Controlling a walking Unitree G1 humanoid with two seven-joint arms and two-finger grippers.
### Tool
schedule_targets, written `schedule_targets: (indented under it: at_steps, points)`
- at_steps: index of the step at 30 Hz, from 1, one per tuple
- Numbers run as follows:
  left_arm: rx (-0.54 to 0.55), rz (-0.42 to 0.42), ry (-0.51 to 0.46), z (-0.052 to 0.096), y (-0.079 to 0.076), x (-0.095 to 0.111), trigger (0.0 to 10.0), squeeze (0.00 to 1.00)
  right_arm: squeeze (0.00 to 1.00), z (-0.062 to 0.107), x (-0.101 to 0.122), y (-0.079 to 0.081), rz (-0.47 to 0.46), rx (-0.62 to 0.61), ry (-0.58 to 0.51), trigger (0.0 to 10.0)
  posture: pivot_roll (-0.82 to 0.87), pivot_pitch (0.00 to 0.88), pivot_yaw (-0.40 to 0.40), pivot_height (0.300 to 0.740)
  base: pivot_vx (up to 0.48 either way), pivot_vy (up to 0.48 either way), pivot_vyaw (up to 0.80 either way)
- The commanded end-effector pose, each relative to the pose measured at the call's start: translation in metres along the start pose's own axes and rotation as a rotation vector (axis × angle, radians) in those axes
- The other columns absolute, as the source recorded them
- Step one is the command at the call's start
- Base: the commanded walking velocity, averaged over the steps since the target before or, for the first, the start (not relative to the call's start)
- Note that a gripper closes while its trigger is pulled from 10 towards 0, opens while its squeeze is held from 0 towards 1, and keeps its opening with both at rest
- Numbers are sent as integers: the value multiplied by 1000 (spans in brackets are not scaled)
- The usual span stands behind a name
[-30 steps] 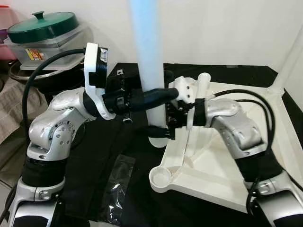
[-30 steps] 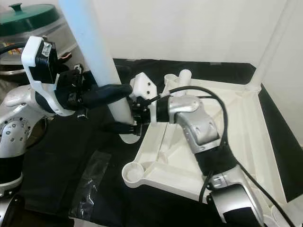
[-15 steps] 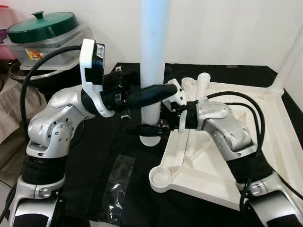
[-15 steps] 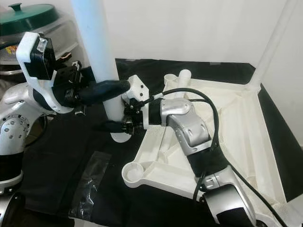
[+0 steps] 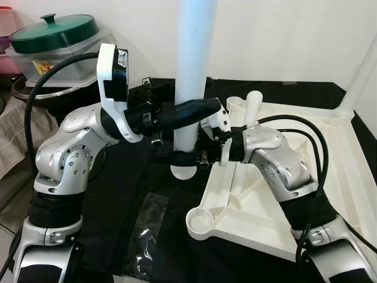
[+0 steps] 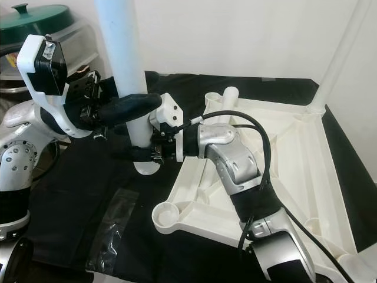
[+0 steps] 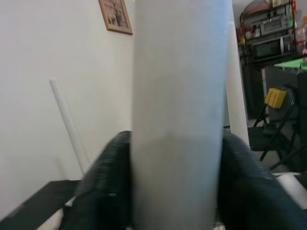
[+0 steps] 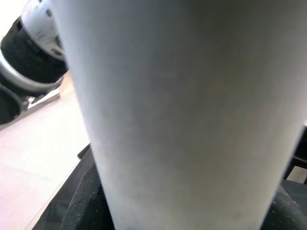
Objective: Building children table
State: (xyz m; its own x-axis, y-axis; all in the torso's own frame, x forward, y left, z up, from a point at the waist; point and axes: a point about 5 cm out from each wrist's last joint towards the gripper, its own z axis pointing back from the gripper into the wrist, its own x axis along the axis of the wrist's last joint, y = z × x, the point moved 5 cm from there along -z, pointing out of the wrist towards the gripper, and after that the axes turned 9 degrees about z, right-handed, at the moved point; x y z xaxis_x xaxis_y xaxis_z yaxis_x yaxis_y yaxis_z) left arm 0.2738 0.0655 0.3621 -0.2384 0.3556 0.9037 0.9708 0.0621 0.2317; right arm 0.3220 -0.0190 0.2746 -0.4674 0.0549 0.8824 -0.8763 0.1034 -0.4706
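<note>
Bright even indoor light, sharp head views, blurred wrist close-ups

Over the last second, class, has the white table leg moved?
Yes. The leg, clamped by both the left gripper and the right gripper, went from tilted to upright, its foot shifting left, away from the tabletop.

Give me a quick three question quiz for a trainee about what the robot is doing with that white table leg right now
1. True or false: the white table leg stands roughly upright.
2. Which gripper holds the leg higher up? A) left gripper B) right gripper
3. Fill in: the leg's lower end is held above the black ____, beside the upturned white tabletop, not in its empty corner socket.

Key: 1 true. 2 A. 3 cloth.
</note>
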Motion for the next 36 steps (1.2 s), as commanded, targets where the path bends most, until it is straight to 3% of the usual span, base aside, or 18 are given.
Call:
schedule_targets:
  at_steps: [1, 5, 7, 9, 10, 11, 12, 14, 15, 17, 18, 19, 20, 21, 24, 25, 30, 36]
  points:
    - [19, 26, 5, 4, 3, -4, 10000, 1000, 0, 4, 9, -9, 12, -59, -39, 0, -24, 74, 33, 740, 0, 0, 0]
    - [153, -2, -33, 17, 21, 1, 10000, 1000, 0, 9, 4, -22, -11, -170, -27, 0, -28, 76, 34, 740, 0, 0, 0]
    - [153, -2, -33, 17, 21, 1, 10000, 1000, 0, 9, 4, -22, -11, -170, -27, 0, -28, 76, 34, 740, 0, 0, 0]
    - [357, -44, -89, 43, 45, 11, 10000, 1000, 0, 18, -4, -38, -49, -310, -15, 0, -27, 85, 38, 740, 0, 0, 0]
    - [357, -44, -89, 43, 45, 11, 10000, 1000, 0, 18, -4, -38, -49, -310, -15, 0, -27, 85, 38, 740, 0, 0, 0]
    - [488, -58, -125, 62, 58, 16, 10000, 1000, 0, 25, -9, -47, -74, -395, -4, 0, -25, 87, 38, 740, 0, 0, 0]
    - [488, -58, -125, 62, 58, 16, 10000, 1000, 0, 25, -9, -47, -74, -395, -4, 0, -25, 87, 38, 740, 0, 0, 0]
    - [766, -71, -194, 105, 80, 24, 10000, 1000, 0, 38, -15, -60, -119, -517, 5, 0, -22, 97, 38, 740, 0, 0, 0]
    - [766, -71, -194, 105, 80, 24, 10000, 1000, 0, 38, -15, -60, -119, -517, 5, 0, -22, 97, 38, 740, 0, 0, 0]
    - [1034, -56, -201, 144, 95, 15, 10000, 1000, 0, 43, -19, -60, -140, -542, 16, 0, -20, 109, 34, 740, 0, 0, 0]
    - [1034, -56, -201, 144, 95, 15, 10000, 1000, 0, 43, -19, -60, -140, -542, 16, 0, -20, 109, 34, 740, 0, 0, 0]
    - [1145, -36, -170, 160, 98, 1, 10000, 1000, 0, 42, -21, -54, -140, -527, 28, 2196, -21, 114, 34, 740, 0, 0, 0]
    - [1211, -9, -139, 169, 98, -12, 10000, 851, 0, 42, -23, -48, -133, -510, 42, 7882, -21, 116, 34, 740, 0, 0, 0]
    - [1239, 17, -84, 168, 92, -30, 10000, 0, 0, 40, -24, -40, -124, -477, 60, 10000, -23, 123, 33, 740, 0, 0, 0]
    - [1246, 31, -53, 165, 87, -41, 10000, 0, 0, 39, -25, -34, -118, -458, 71, 10000, -23, 123, 33, 740, 0, 0, 0]
    - [1245, 49, 3, 157, 77, -60, 10000, 0, 0, 38, -24, -25, -113, -422, 75, 10000, -25, 137, 29, 740, 0, 0, 0]
    - [1254, 107, 54, 143, 59, -89, 10000, 0, 0, 40, -17, -7, -97, -341, 74, 10000, -24, 147, 24, 740, 0, 0, 0]
    - [1278, 126, 139, 143, 40, -116, 10000, 0, 0, 44, -18, 4, -108, -313, 97, 10000, -33, 154, 21, 740, 0, 0, 0]
